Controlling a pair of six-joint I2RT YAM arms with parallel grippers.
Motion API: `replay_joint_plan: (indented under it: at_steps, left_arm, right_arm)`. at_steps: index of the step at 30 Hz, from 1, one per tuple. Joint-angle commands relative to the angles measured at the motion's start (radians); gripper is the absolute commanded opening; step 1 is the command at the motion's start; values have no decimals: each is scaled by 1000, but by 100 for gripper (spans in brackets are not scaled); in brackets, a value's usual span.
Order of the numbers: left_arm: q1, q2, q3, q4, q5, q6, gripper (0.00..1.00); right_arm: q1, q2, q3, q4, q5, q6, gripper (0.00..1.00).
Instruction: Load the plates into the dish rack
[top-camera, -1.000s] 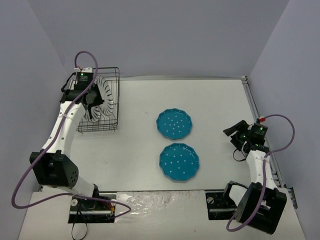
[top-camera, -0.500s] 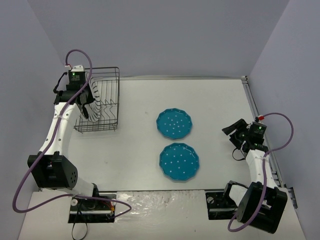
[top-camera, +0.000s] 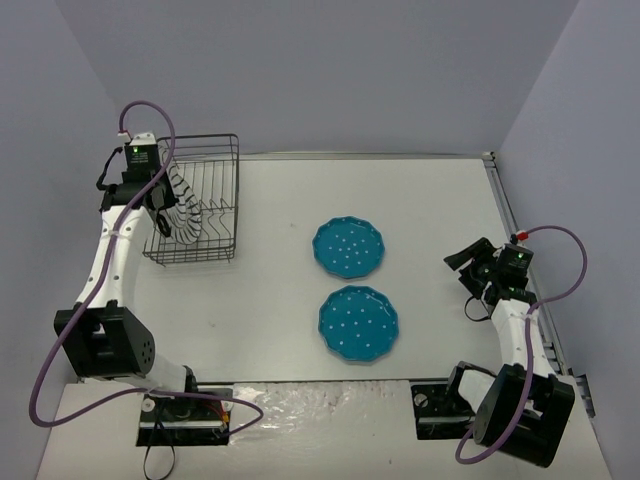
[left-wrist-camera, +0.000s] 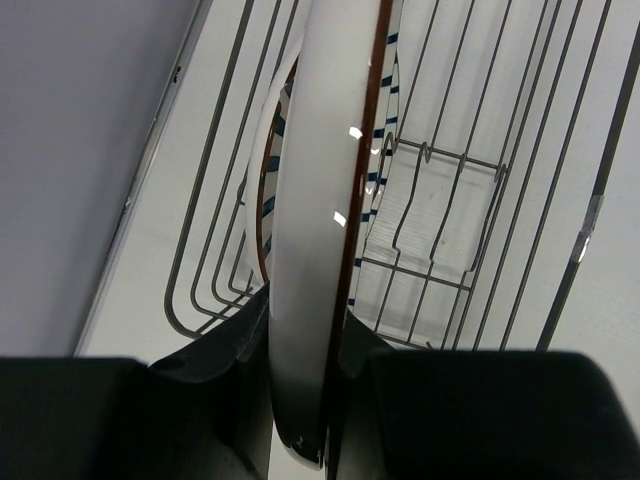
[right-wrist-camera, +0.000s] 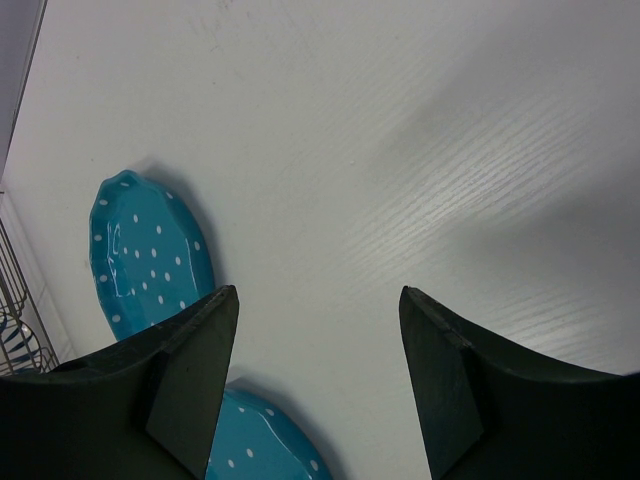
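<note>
My left gripper (top-camera: 163, 198) (left-wrist-camera: 305, 325) is shut on a white plate with dark radial stripes (top-camera: 181, 203) (left-wrist-camera: 322, 190) and holds it on edge over the left side of the black wire dish rack (top-camera: 218, 205) (left-wrist-camera: 590, 212). A second striped plate (left-wrist-camera: 268, 190) shows just behind it, inside the rack. Two teal-blue dotted plates lie flat on the table, one farther (top-camera: 348, 247) (right-wrist-camera: 150, 255) and one nearer (top-camera: 359, 323) (right-wrist-camera: 255, 440). My right gripper (top-camera: 468, 284) (right-wrist-camera: 318, 292) is open and empty, right of the blue plates.
The rack stands at the table's (top-camera: 430, 210) far left corner, close to the left wall (top-camera: 60, 150). The table's right edge (top-camera: 505, 215) runs just beyond my right arm.
My left arm has carried the striped plate leftward, from over the middle of the rack to its left side. The right arm has not moved.
</note>
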Motion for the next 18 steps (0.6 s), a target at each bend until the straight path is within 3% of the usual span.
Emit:
replay_joint_plan:
  at_steps: [1,18]
  left_arm:
    - [7,-34,21,197,-3,29,0]
    - [8,6,9,222,51,21,0]
  right_arm:
    - [8,-20,19,50,-12,-2,62]
    - [11,-14,4,58,-5,-1,62]
